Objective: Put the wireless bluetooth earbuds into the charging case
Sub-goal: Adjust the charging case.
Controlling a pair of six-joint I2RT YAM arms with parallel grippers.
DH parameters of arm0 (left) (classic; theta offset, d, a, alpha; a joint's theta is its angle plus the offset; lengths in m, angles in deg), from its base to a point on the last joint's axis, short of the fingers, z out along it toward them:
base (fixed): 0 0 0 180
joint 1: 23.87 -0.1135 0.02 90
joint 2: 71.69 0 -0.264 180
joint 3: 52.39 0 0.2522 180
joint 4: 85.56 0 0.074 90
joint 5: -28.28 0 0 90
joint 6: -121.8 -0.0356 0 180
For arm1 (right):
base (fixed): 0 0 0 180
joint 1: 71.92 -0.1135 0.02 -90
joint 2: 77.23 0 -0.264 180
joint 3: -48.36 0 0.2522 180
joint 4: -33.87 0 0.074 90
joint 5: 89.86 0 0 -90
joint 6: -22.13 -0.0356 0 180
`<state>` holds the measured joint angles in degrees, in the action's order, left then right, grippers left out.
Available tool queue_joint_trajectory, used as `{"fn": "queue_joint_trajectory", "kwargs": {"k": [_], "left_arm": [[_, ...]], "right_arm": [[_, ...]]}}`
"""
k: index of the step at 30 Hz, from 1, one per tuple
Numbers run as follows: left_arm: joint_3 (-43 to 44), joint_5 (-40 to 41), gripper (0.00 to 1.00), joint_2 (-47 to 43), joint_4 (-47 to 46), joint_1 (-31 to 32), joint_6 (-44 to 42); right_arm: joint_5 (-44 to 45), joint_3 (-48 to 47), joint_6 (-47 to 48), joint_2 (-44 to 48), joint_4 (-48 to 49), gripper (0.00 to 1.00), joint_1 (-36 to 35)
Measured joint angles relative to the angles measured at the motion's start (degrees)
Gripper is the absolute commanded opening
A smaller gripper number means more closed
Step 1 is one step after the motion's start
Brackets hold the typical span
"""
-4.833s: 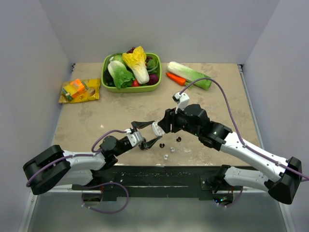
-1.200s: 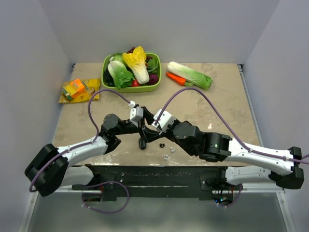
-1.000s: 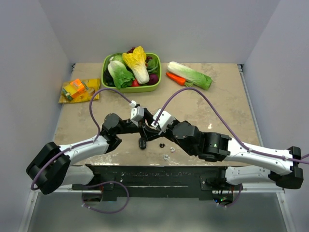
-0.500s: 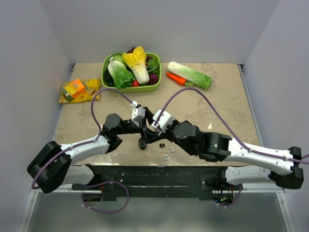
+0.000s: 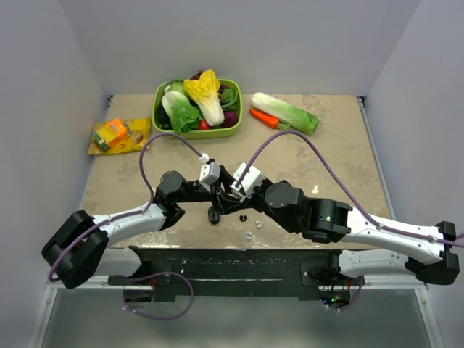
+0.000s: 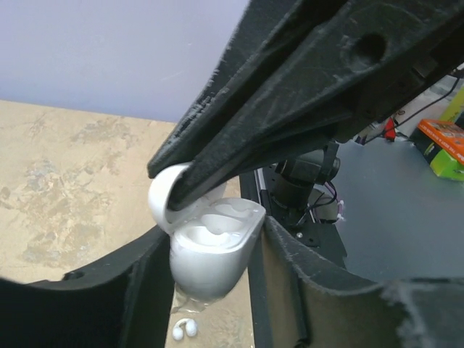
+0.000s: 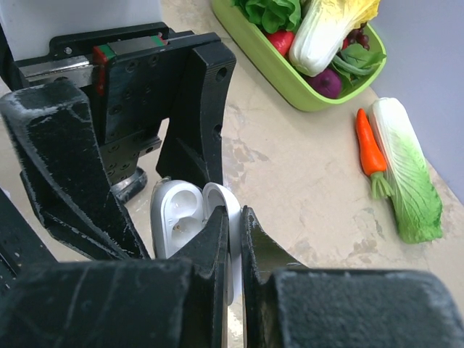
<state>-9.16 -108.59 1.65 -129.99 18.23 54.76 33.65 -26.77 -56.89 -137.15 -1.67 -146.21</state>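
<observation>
Both jaws are holding the open charging case (image 6: 210,257): left jaws gripping its body, right jaws pinching its lid (image 6: 161,197). One black earbud (image 5: 243,217) is lying on the counter (image 5: 333,156) nearby.

Lab test cell: blank grey walls (image 5: 239,43) on three sides of a beige tabletop (image 5: 333,159).

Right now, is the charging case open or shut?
Open. The charging case shows its white inner wells, and its lid stands hinged up, pinched in the right end effector.
</observation>
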Motion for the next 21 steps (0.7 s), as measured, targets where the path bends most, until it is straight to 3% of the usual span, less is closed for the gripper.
{"fn": "queue_joint_trajectory", "kwargs": {"k": [4,8,12,18,21], "left_arm": [[0.0,-1.0,0.19,0.0,0.0,0.2,0.1],[0.0,-1.4,0.05,0.0,-0.1,0.2,0.3],[-0.2,-1.3,0.0,0.0,-0.7,0.2,0.5],[-0.5,-1.3,0.0,0.0,-1.5,0.2,0.7],[-1.4,-1.3,0.0,0.2,-3.7,0.2,1.9]], "right_arm": [[0.0,0.0,0.2,0.0,-0.1,0.0,0.0],[-0.1,0.0,0.4,0.0,-0.4,0.0,0.0],[-0.1,0.0,0.4,0.1,-0.3,0.0,0.0],[-0.3,0.0,0.3,0.0,-0.3,0.0,0.0],[-0.7,0.0,-0.2,0.1,-0.2,0.16,0.0]]}}
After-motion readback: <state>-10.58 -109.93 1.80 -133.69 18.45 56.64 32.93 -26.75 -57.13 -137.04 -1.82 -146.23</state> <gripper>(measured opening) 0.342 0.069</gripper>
